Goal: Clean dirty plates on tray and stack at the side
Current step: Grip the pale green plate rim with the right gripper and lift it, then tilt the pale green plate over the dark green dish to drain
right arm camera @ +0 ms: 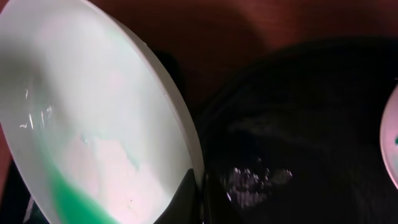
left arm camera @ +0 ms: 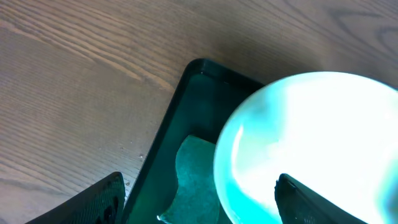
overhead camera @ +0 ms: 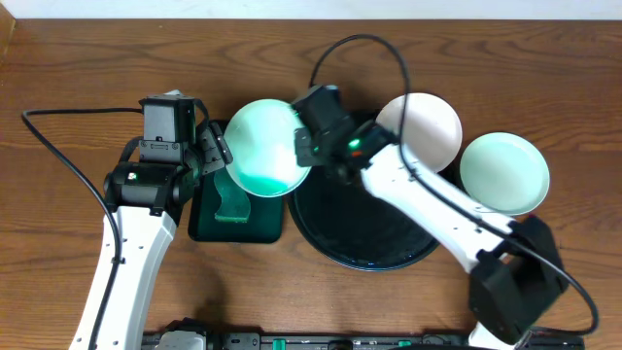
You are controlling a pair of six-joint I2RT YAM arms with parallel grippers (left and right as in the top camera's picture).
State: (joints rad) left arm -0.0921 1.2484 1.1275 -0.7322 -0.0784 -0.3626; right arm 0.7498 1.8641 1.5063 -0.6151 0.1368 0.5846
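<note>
My right gripper [overhead camera: 303,146] is shut on the rim of a mint green plate [overhead camera: 266,146] and holds it tilted over the small green tray, left of the black tray [overhead camera: 367,228]. The plate fills the left half of the right wrist view [right arm camera: 93,124], with a green pool at its low edge and a finger clamped on the rim [right arm camera: 189,196]. My left gripper [left arm camera: 199,205] is open and empty, just left of the plate [left arm camera: 311,143], above the green sponge [left arm camera: 196,180]. A white plate [overhead camera: 428,126] lies on the black tray and a second mint plate [overhead camera: 505,173] lies to the right of it.
The small dark green tray [overhead camera: 209,219] with the sponge [overhead camera: 231,202] sits left of the black tray. Its rim shows in the left wrist view [left arm camera: 168,118]. The black tray [right arm camera: 298,124] holds the white plate. Cables run over the back of the wooden table.
</note>
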